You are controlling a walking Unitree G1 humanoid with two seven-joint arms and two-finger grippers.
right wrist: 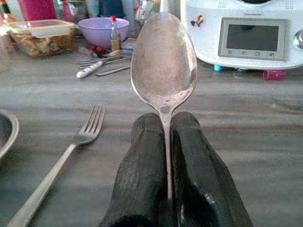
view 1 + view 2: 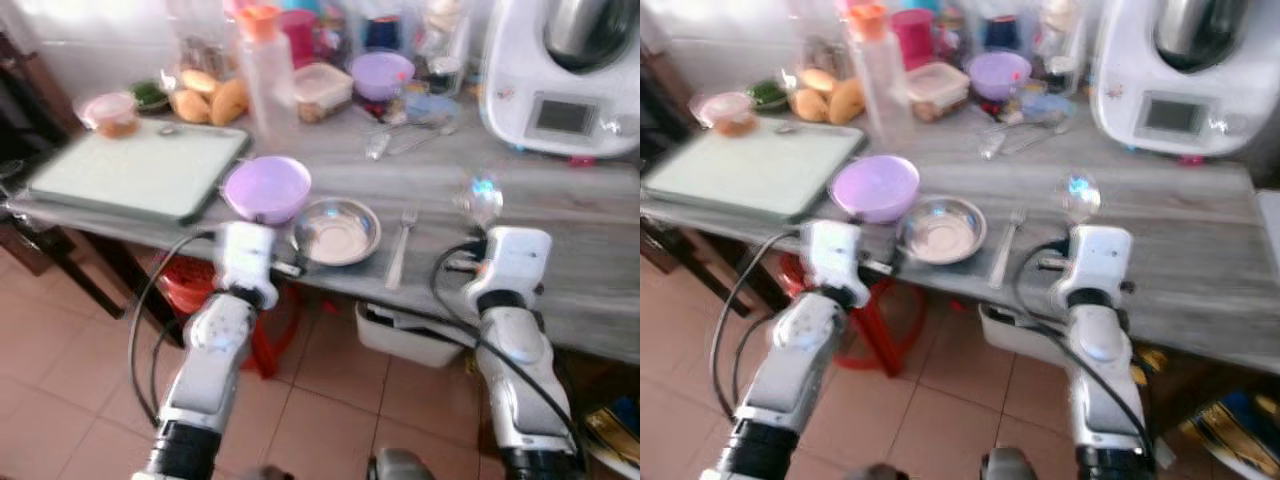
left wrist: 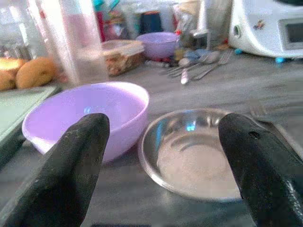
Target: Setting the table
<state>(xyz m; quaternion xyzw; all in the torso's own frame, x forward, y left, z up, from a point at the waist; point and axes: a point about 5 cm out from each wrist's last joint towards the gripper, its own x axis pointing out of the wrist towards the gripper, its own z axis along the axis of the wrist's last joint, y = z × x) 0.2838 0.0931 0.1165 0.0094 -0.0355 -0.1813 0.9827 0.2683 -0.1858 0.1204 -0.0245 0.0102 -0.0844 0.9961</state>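
Right gripper (image 1: 165, 142) pinches a shiny metal spoon (image 1: 164, 64) upright, just right of the silver fork (image 2: 402, 245) by the round steel dish (image 2: 337, 231), so lower it slow & flat next to the fork, w/ left gripper (image 3: 165, 156) spread wide.

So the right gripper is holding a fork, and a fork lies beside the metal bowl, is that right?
Not quite. The right gripper is shut on a spoon, not a fork, as the right wrist view shows. A fork does lie beside the metal bowl.
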